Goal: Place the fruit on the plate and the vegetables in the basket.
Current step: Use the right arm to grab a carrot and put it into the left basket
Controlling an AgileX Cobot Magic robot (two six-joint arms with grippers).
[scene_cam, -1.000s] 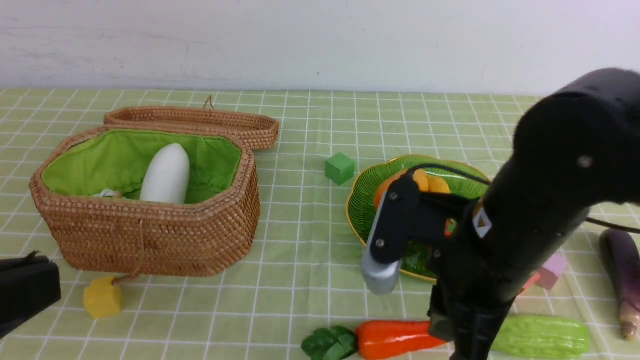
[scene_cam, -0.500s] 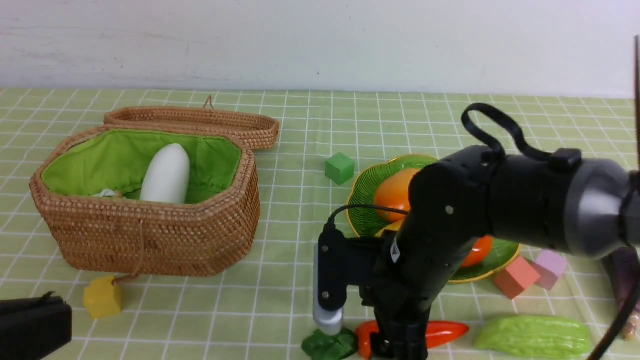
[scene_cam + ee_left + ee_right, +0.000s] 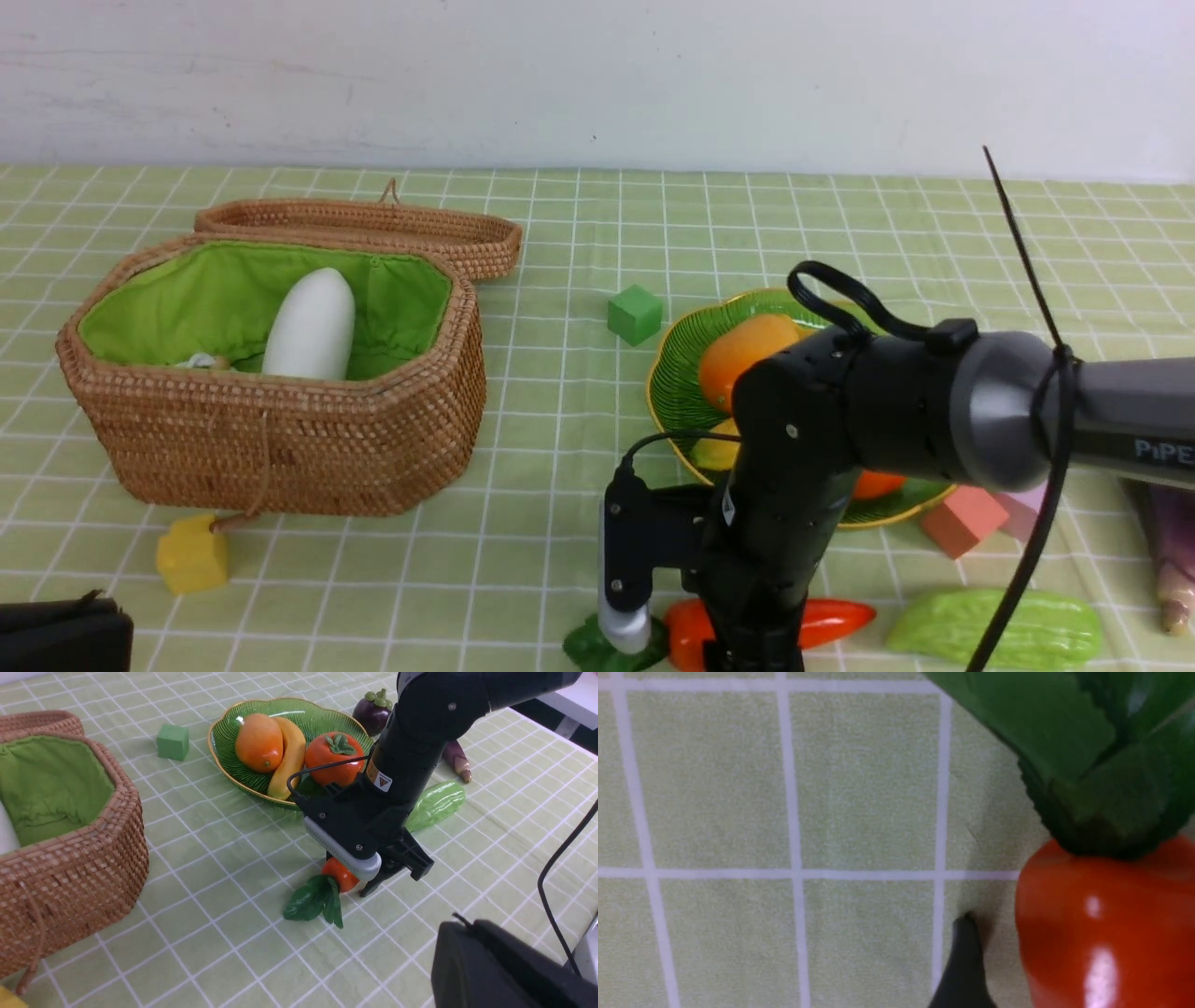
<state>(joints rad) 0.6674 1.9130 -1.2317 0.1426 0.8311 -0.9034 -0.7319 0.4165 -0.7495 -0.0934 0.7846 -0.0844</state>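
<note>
The plate (image 3: 677, 392) holds the mango (image 3: 742, 359), the banana (image 3: 289, 763) and the persimmon (image 3: 334, 758). A mangosteen (image 3: 372, 711) sits on the cloth just right of it. The basket (image 3: 280, 439) contains the white gourd (image 3: 310, 327). My right gripper (image 3: 390, 882) is open, lowered astride the carrot (image 3: 341, 879) at the table's front. One fingertip (image 3: 964, 961) stands beside the carrot (image 3: 1101, 942) with a small gap; the other is out of view. The bitter gourd (image 3: 994, 630) and eggplant (image 3: 1167, 551) lie on the cloth at right. My left gripper (image 3: 56, 635) is shut and empty at front left.
The basket's lid (image 3: 373, 233) lies behind it. Small cubes are scattered about: a green one (image 3: 635, 313) left of the plate, a yellow one (image 3: 191, 555) before the basket, and a red one (image 3: 962, 518) near the plate's front right. A black cable tie (image 3: 1018, 243) sticks up from the right arm.
My right arm swung from over the plate down and forward to the carrot, and its jaws opened. The left gripper sank further toward the front-left corner.
</note>
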